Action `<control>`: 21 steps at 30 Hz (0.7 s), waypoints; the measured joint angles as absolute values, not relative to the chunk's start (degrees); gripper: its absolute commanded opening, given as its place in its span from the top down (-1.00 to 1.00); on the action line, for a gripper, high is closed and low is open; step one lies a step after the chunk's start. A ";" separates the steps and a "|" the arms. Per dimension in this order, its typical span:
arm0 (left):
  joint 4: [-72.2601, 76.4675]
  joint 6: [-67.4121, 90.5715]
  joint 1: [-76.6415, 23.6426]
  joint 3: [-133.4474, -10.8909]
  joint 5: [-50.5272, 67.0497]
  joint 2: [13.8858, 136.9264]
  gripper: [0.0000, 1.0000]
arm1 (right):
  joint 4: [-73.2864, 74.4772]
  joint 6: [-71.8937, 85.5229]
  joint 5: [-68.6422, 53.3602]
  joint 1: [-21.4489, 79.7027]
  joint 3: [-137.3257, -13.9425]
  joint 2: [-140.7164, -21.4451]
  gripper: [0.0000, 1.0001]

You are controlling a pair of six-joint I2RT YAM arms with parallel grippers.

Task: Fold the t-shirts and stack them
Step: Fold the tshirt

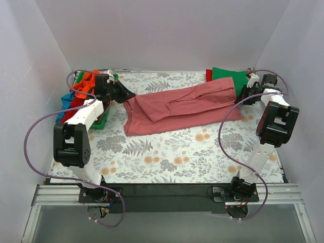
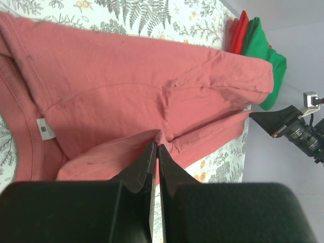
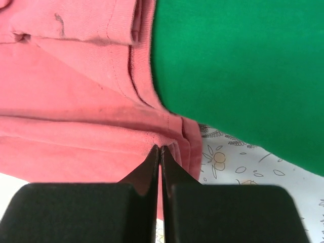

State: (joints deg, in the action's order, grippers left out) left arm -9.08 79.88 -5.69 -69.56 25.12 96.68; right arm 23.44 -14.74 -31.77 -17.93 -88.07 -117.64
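Black fingers of the left gripper [image 2: 156,148] fill the bottom of its wrist view, pressed together on a raised pucker of the dusty-rose t-shirt [image 1: 182,104]. The right gripper [image 3: 160,150] is likewise closed, its tips meeting on the shirt's stitched hem, which seems pinched between them.

From above, the shirt lies across the far half of the floral table covering [image 1: 167,157], stretched between the two grippers. Its long axis runs from 9 o'clock to about 2 o'clock. The white neck tag [image 2: 45,128] sits by the left gripper, so the collar points toward 9 o'clock and the hem toward 2. The hem end overlaps a folded green t-shirt [image 1: 225,75] at 1 o'clock, with a red tee [image 2: 242,30] beside it. A pile of tees [image 1: 83,88] waits at 10 o'clock.

One side is already doubled over, so this looks like a lengthwise fold in progress. The next move probably calls for both grippers to open and let go of the shirt.
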 measured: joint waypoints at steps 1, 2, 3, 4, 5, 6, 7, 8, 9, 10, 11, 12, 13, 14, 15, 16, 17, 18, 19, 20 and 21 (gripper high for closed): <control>-9.02 79.90 -5.69 -70.11 25.19 96.99 1.00 | 23.22 -14.70 -31.53 -17.98 -87.81 -117.45 0.97; -8.93 79.88 -5.69 -70.57 25.28 97.30 1.00 | 22.92 -14.68 -31.38 -17.98 -87.50 -117.23 0.97; -8.93 79.90 -5.69 -71.24 25.34 97.84 1.00 | 22.72 -14.59 -31.18 -17.98 -87.22 -117.01 0.97; -8.88 79.88 -5.69 -71.72 25.36 98.24 1.00 | 22.52 -14.48 -31.07 -17.98 -86.98 -116.81 0.97; -8.91 79.90 -5.69 -72.25 25.43 98.76 1.00 | 22.13 -14.41 -30.92 -17.98 -86.61 -116.57 0.97; -8.84 79.90 -5.69 -72.71 25.50 99.22 1.00 | 22.09 -14.28 -30.70 -17.98 -86.28 -116.31 0.97; -8.86 79.90 -5.69 -73.08 25.54 99.66 1.00 | 22.04 -14.20 -30.52 -17.98 -86.04 -116.16 0.97; -8.91 79.88 -5.69 -73.45 25.54 100.05 1.00 | 21.91 -14.06 -30.30 -17.98 -85.71 -115.90 0.97; -8.95 79.88 -5.69 -73.84 25.56 100.51 1.00 | 21.89 -13.91 -30.09 -18.00 -85.47 -115.70 0.97; -8.93 79.90 -5.69 -74.26 25.61 100.92 1.00 | 21.89 -13.80 -29.89 -18.00 -85.32 -115.55 0.97; -8.93 79.90 -5.69 -74.61 25.63 101.34 1.00 | 21.87 -13.78 -29.85 -18.00 -85.32 -115.52 0.97; -8.95 79.90 -5.69 -75.18 25.74 101.97 1.00 | 21.74 -13.69 -29.69 -18.00 -85.30 -115.50 0.97; -8.93 79.88 -5.69 -75.55 25.76 102.48 1.00 | 21.58 -13.65 -29.63 -18.00 -85.27 -115.48 0.97; -8.93 79.88 -5.69 -75.96 25.80 103.02 1.00 | 21.52 -13.63 -29.47 -18.00 -85.25 -115.46 0.97; -8.97 79.90 -5.69 -76.29 25.82 103.61 1.00 | 21.41 -13.61 -29.39 -18.00 -85.25 -115.44 0.97; -8.99 79.88 -5.69 -76.47 25.80 103.94 1.00 | 21.28 -13.58 -29.23 -17.98 -85.25 -115.44 0.97; -9.04 79.88 -5.69 -76.58 25.82 104.22 1.00 | 21.15 -13.52 -29.15 -18.00 -85.25 -115.44 0.97; -9.04 79.85 -5.69 -76.66 25.82 104.42 1.00 | 21.08 -13.45 -29.02 -17.98 -85.25 -115.44 0.97; -9.04 79.83 -5.69 -76.84 25.82 104.62 1.00 | 21.02 -13.41 -28.93 -17.98 -85.25 -115.44 0.97; -9.08 79.79 -5.67 -77.01 25.82 104.75 1.00 | 20.95 -13.39 -28.82 -17.98 -85.25 -115.44 0.97; -9.19 79.75 -5.67 -77.21 25.82 104.79 1.00 | 20.93 -13.34 -28.77 -17.98 -85.25 -115.44 0.97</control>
